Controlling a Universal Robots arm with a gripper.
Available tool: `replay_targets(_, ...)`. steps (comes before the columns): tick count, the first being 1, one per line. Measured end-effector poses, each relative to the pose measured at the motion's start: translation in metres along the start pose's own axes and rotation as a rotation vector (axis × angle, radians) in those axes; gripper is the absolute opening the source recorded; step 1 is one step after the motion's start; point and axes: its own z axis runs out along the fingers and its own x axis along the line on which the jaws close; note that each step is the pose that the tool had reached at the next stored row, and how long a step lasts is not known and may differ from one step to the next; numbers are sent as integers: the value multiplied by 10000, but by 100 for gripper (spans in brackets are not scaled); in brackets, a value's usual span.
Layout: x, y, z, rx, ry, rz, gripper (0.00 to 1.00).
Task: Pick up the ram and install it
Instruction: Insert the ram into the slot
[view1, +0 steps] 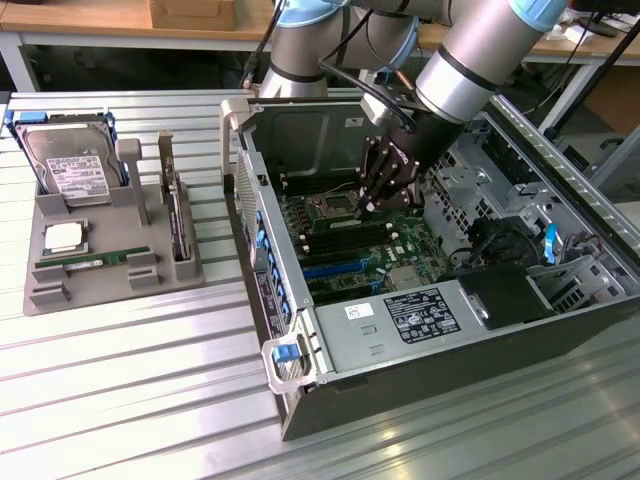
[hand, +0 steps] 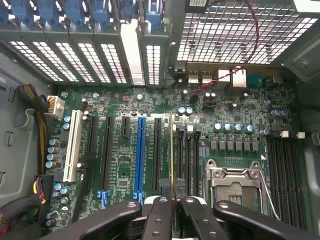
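Observation:
My gripper (hand: 173, 201) is shut on a ram stick (hand: 172, 150), which shows edge-on as a thin green-gold line running out from between the black fingers (hand: 159, 216). The stick hangs just above the black memory slots (hand: 189, 156) beside the empty CPU socket (hand: 235, 186); whether it touches a slot I cannot tell. In the exterior view the gripper (view1: 376, 196) reaches down into the open computer case (view1: 430, 335), over the green motherboard (view1: 350, 242). A second ram stick (view1: 96, 262) stands on its long edge in the grey holder (view1: 45, 295) at the exterior view's left.
The grey holder also carries a silver hard drive (view1: 70, 165), a CPU chip (view1: 62, 237) and an upright expansion card (view1: 178, 215). Inside the case are a blue card slot (hand: 140, 152), another bank of memory slots (hand: 285, 170), cables (hand: 37, 135) and drive cages (view1: 530, 215).

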Motion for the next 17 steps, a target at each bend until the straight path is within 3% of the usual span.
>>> replay_targets(6, 69, -5, 12, 5, -135, 495, 12)
replay_targets(9, 74, -8, 21, 5, -58, 631, 12)
replay_targets(17, 73, -17, 53, 6, -159, 993, 12)
